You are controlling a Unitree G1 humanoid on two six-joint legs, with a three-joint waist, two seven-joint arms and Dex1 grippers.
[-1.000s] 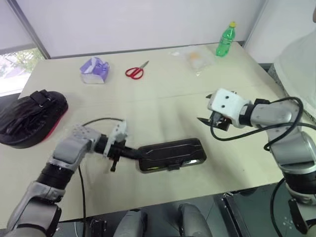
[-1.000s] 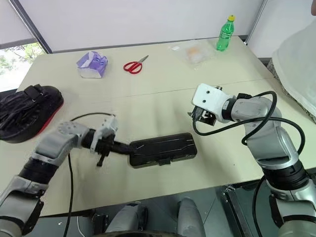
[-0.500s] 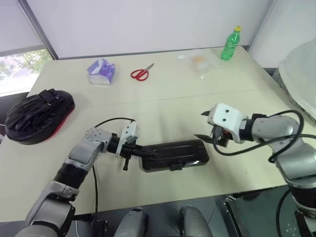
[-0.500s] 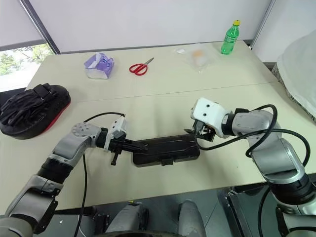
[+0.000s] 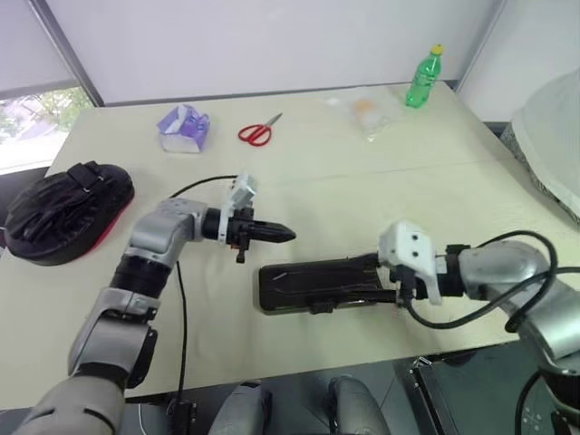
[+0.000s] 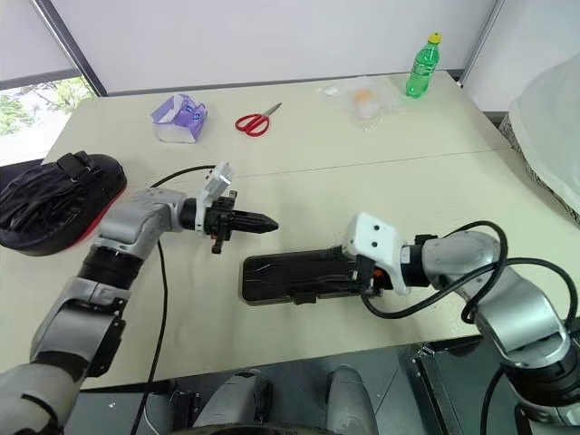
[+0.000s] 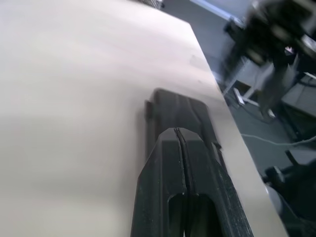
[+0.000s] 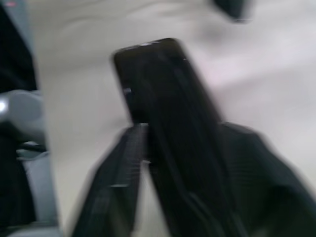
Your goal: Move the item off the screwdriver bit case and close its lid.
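**— Watching the right gripper [image 6: 362, 272], what do you make of it?**

— It sits at the right end of the screwdriver bit case [image 6: 294, 276], one black finger on each side of that end. The wrist view shows the dark case running between the two fingers [image 8: 116, 192], so I'd say it is still closing over the case's end.

**— And the left gripper [image 6: 269, 223]?**

— Its fingers are pressed together into one point, holding nothing. It hangs above the table [image 6: 317, 172], just beyond the case's left end, pointing toward the right arm and apart from the case.

**— How does the case lie?**

— Flat on the table near the front edge, long side running left to right. The lid [image 5: 317, 276] is down over the tray, dark and glossy on top, with a small latch tab showing on the near edge. Whether the latch has caught, I cannot tell.

**— Where is the boxing focus mitt [image 6: 50, 195]?**

— Well apart from the case, at the table's far left edge. It rests with its black padded side and straps up, and the red edge shows along its underside.

**— Anything else on the table?**

— Along the back: a purple tissue pack [image 6: 178, 120], red-handled scissors [image 6: 255, 120], a clear plastic bag [image 6: 362, 98] with something orange inside, and an upright green bottle [image 6: 419, 65] with a yellow cap.
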